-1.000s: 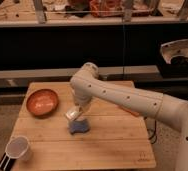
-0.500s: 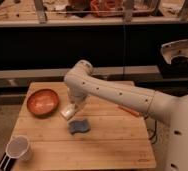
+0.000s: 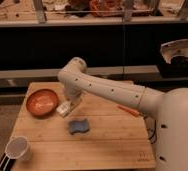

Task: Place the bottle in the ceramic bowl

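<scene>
Camera view: looking down at a slant on a wooden table (image 3: 107,147), with the single white arm reaching in from the right and bending down near the table's left half.

Gripper (image 3: 67,104) over the boards, just to the right of the bowl (image 3: 39,102). Jaws pressed together on the bottle (image 3: 63,109), pinching it at the very tip of the arm. Bottle above the wood or perhaps touching it; impossible to tell which. Right beside the bowl's near right rim, but not yet over it and not inside.

Bowl empty, glossy orange-brown, lying to the left of the jaws and a little farther back. Bottle's long axis seemingly slanted, lower end toward the bowl, though hard to read with certainty.

Judged from this: carry step, nearly at its end. Needed next: a small shift left until above the hollow, then release.

Elsewhere: blue sponge (image 3: 79,126) nearer the front, apart from the gripper; white cup (image 3: 18,148) at the front left corner; thin orange stick (image 3: 128,111) off to the right.
</scene>
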Motion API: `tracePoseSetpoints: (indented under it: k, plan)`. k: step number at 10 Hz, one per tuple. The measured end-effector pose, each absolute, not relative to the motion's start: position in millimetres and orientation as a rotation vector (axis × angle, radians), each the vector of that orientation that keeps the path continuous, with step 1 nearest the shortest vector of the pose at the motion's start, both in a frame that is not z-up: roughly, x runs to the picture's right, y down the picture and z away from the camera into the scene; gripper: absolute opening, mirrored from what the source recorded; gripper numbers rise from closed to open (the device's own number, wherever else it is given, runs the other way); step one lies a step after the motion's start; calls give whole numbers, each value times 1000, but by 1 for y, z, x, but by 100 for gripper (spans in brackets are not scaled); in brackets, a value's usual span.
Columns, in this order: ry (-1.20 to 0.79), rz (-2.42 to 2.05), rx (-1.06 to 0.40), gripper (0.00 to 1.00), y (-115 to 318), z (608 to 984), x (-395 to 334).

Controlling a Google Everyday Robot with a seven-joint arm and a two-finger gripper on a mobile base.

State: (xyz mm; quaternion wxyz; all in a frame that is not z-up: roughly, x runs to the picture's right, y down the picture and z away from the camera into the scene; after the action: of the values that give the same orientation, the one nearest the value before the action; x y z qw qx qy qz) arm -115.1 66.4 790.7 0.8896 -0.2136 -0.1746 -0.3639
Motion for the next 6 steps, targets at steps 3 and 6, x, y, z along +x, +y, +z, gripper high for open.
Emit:
tracePoseSetpoints:
  k: [3,6]
  plan:
    - [-370,-772,-436,0,53,800,-139]
    - [-376,-791,-429,0,49,804,-149]
